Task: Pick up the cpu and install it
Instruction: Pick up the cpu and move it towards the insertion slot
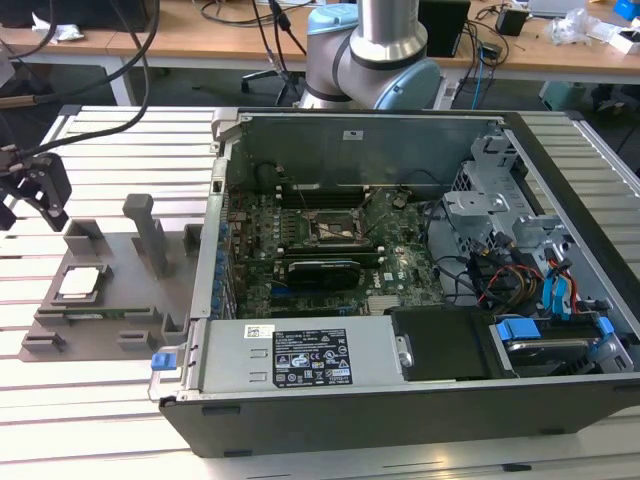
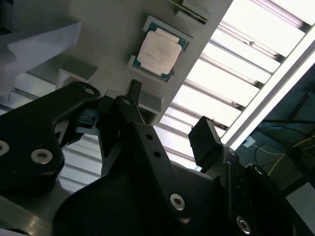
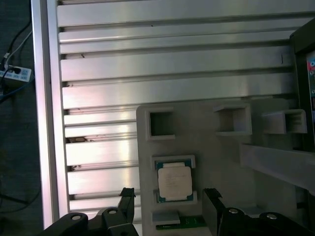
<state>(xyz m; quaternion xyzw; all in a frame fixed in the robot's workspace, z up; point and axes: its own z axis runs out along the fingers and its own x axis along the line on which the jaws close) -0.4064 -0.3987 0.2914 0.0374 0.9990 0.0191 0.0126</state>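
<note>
The grey holder (image 3: pixel 216 152) on the slatted metal table (image 1: pixel 100 420) carries one cpu (image 3: pixel 174 182) in a shallow square seat. It lies flat, right beside the open computer case (image 1: pixel 400 400) on the exterior view's right. The chip has a pale silver top with a thin darker rim showing at its edges. In the first wrist view I count three square pockets on the holder, all hollow. Inside the case I see one circuit board (image 1: pixel 395 262) with one square socket (image 1: pixel 335 228) and one long black card (image 1: pixel 322 270). My gripper (image 3: pixel 169 195) hangs above the holder with its fingers (image 3: pixel 127 194) apart, gripping nothing.
</note>
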